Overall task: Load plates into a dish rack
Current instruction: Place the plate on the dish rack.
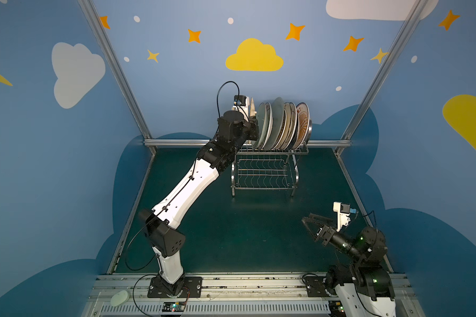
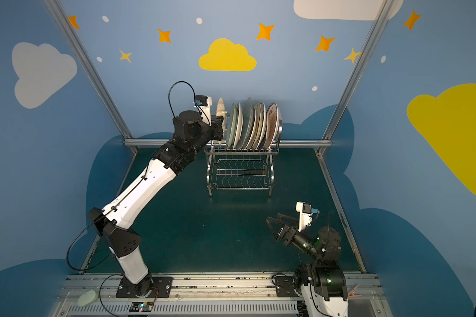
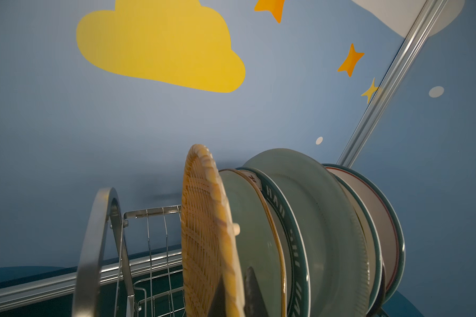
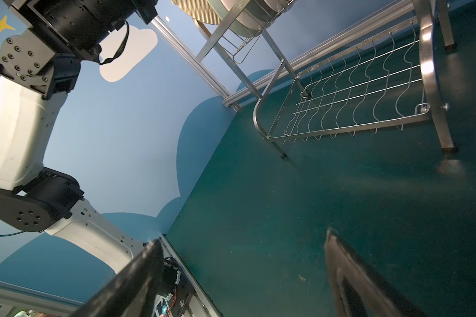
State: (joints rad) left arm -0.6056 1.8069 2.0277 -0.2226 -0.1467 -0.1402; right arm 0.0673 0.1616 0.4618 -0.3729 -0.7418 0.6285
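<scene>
Woven plate point(image 3: 201, 233) in left gripper point(image 3: 234, 291), in wrist and top right views

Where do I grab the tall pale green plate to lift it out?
Probably its top rim, from above. The pale green plate stands on edge in the dish rack's upper tier, taller than the plates beside it, so only that rim is clear.

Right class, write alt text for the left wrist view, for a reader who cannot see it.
The left gripper pinches the rim of an orange woven-look round plate, upright beside green and white plates standing in the shiny steel wire rack.
</scene>
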